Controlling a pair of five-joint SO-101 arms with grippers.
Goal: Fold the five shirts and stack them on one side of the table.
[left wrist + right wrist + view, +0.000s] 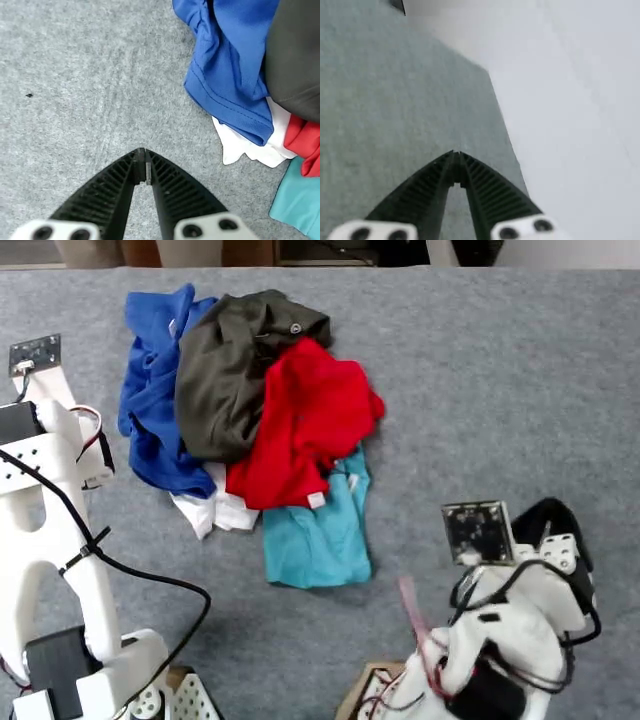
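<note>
Several shirts lie in a crumpled heap on the grey table: a blue shirt [150, 390], a dark olive shirt [225, 370], a red shirt [305, 425], a white shirt [215, 508] mostly buried, and a teal shirt [320, 535] at the front. In the left wrist view the blue shirt [230, 65], white shirt [255, 145], red shirt [302, 142] and teal shirt [297, 205] show beside my left gripper [141, 165], which is shut and empty over bare felt. My right gripper [456, 167] is shut and empty near the table's right edge.
The left arm [45, 520] stands at the front left, the right arm [510, 630] at the front right. Grey felt [480, 390] stretches bare to the right of the heap. Beyond the table's edge a pale floor [570, 100] shows.
</note>
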